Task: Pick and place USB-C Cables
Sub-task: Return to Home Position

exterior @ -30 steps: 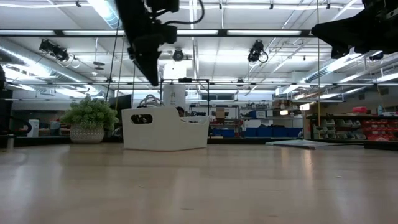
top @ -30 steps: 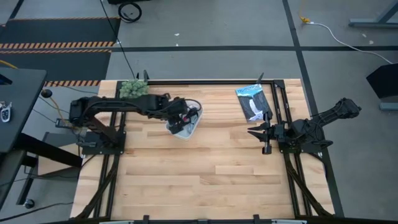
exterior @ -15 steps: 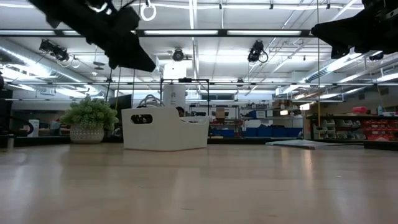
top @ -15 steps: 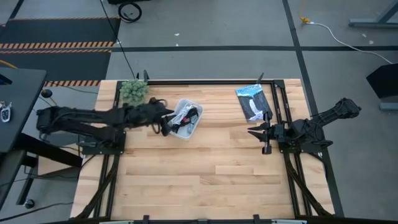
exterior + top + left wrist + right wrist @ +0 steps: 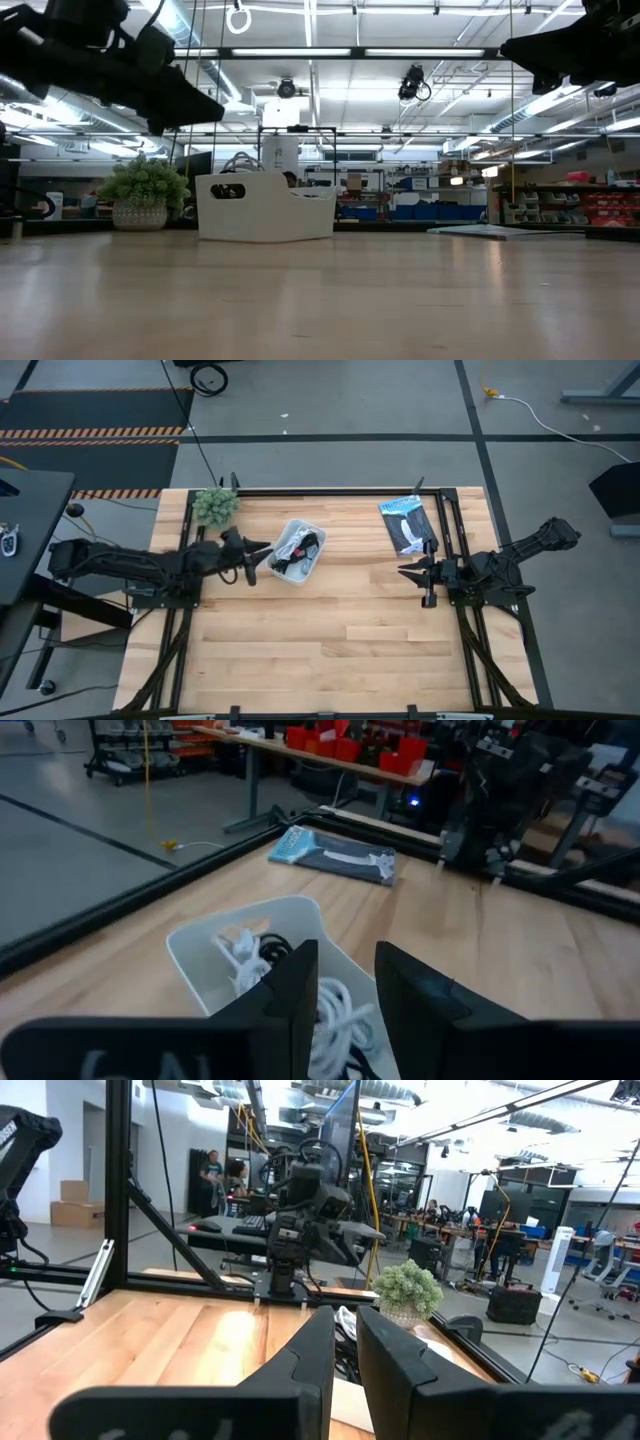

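A white rounded tray stands on the table left of its middle, toward the far edge. In it lie coiled cables: white ones and black ones, tangled together. I cannot make out a red band. My left gripper hovers just left of the tray, above the table, pointing toward it. It is open by a narrow gap and empty. In the left wrist view its fingers frame the cables in the tray. My right gripper waits shut by the right edge.
A blue-and-white flat packet lies at the far right of the table. A small potted plant stands at the far left corner, close behind the left arm. Black frame rails run along the table's edges. Bare wood spreads over the near half.
My left gripper has pulled back from above the tray toward the table's left edge, tipping from pointing down to nearly level. The arm now is held well above the table at the left side. The tray and its cables have stayed in place.
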